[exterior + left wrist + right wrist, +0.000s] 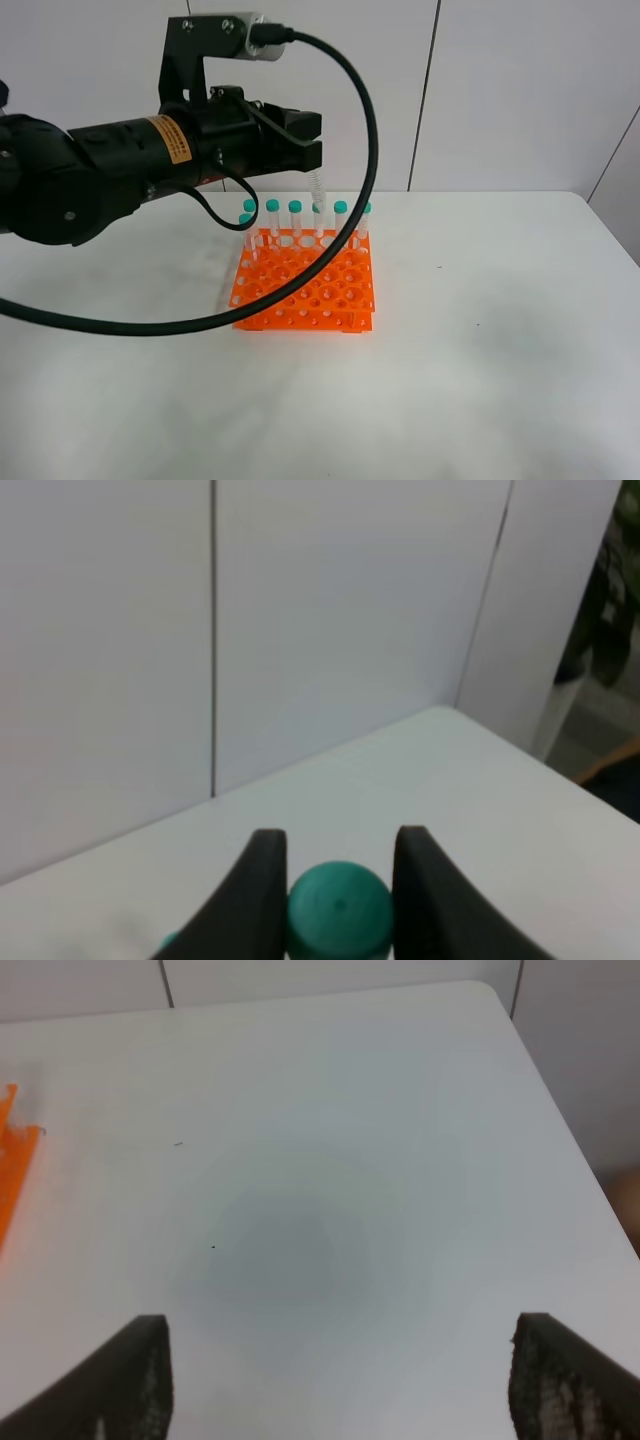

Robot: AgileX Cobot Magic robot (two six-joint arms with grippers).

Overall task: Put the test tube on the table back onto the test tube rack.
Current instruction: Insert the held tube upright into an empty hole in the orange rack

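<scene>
One test tube (318,188) is off the table and in the air. The left gripper (312,158) has it by the teal cap (338,910). In the left wrist view its two dark fingers (265,895) are pressed tight against either side of that cap. The clear, graduated body hangs roughly upright from the grip, over the back row of the single orange test tube rack (300,300). I cannot tell whether the tip has entered a hole.

Seven standing tubes (295,222) occupy the far part of the rack, counted by their teal caps. Six stand in a line along the far edge and one stands just in front of the leftmost. One of the six is partly hidden behind the held tube. The nearer rows show only open round holes.

The rack has two tiers and stands on the white table (480,340), toward its far side and a little left of the middle. One black cable (372,150) loops from the left arm down across the front of the rack.

The right gripper (340,1320) hangs over bare tabletop with its two fingers spread wide apart and nothing between them. One orange corner of the rack shows at the edge of its wrist view
</scene>
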